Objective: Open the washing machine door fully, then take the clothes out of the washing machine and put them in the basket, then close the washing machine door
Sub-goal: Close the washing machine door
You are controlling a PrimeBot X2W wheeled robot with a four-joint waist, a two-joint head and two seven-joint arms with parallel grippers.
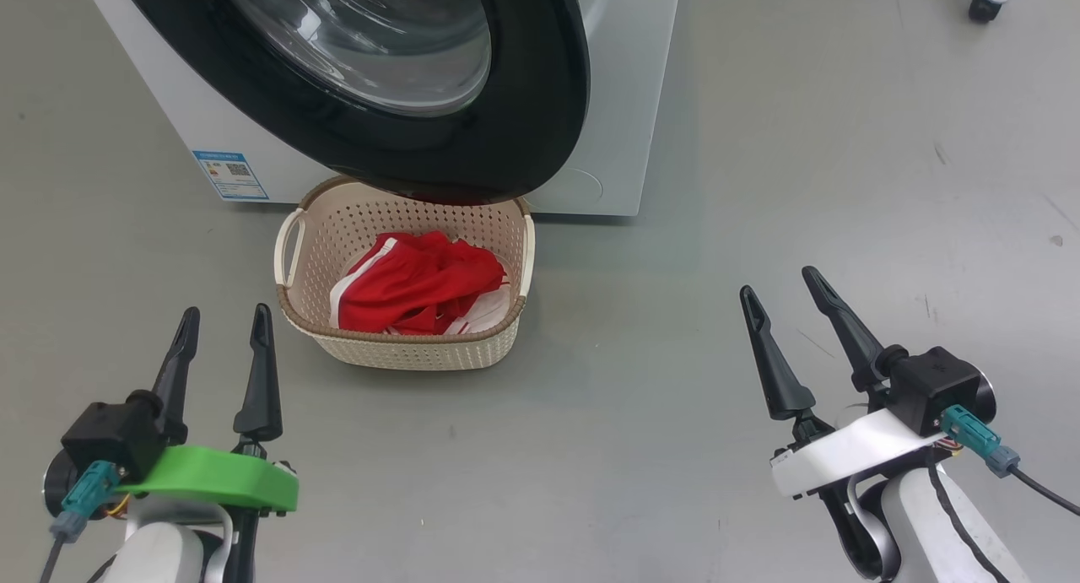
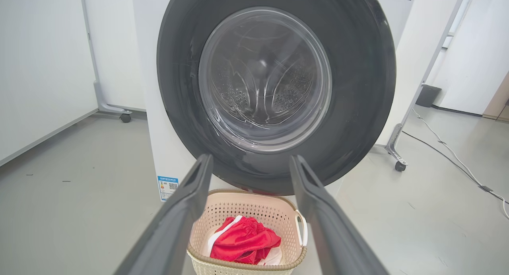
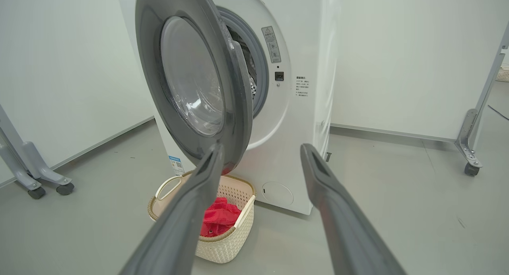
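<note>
Head view: my left gripper [image 1: 227, 309] sits low left, fingers spread and empty. My right gripper [image 1: 776, 279] sits low right, also spread, holding nothing. Further ahead, the basket [image 1: 422, 355] stands on the grey floor [image 1: 675, 372] with the red clothes [image 1: 422, 283] inside. Over its far rim hangs the washing machine door [image 1: 540, 102], ajar from the washing machine [image 1: 629, 94] behind.

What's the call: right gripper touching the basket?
Apart. The head view shows a wide stretch of bare grey floor between the open right gripper and the basket.
</note>
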